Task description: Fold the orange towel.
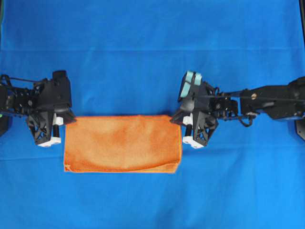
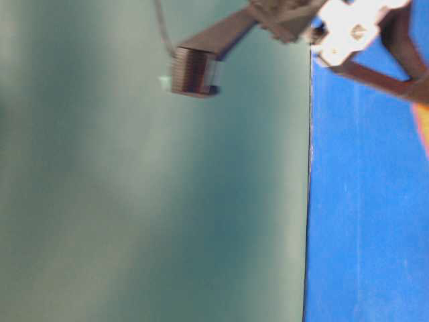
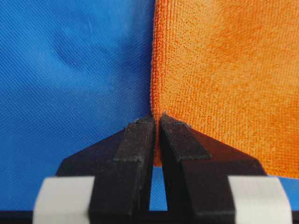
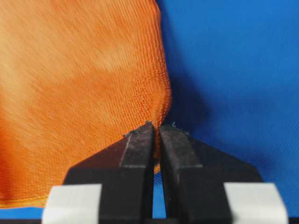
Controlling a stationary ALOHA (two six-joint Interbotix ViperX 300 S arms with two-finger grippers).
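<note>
Lying nearest the camera's lower side in the overhead view, the ragged bottom hem of the orange towel (image 1: 123,143) shows a second layer peeking out at its lower right corner, so the cloth looks already doubled over once into a wide rectangle. It rests flat on the blue cloth (image 1: 152,52) that covers the tabletop, roughly in the middle of it.

Moving up to the towel's far edge, each arm has taken one corner. The left tool (image 3: 156,122) sits at the towel's upper left corner, its black fingers pressed together with the orange hem pinched between the tips; the left wrist view shows the cloth's edge running straight into the closed tips. The right tool (image 4: 155,127) mirrors it at the towel's upper right corner, its fingers likewise pressed together on a small puckered bit of fabric, which bunches and lifts slightly where it is gripped.

Holding the two far corners at once keeps that edge taut and level, which is probably the point: both corners can then be carried together over the towel toward its near hem, making a second fold without the cloth skewing. The pinches are right at the corner tips, so a slip of the fine fabric seems the main risk once lifting begins.

Beyond the towel, only bare blue cloth stretches away. The table-level view is mostly a blurred green wall and adds little.
</note>
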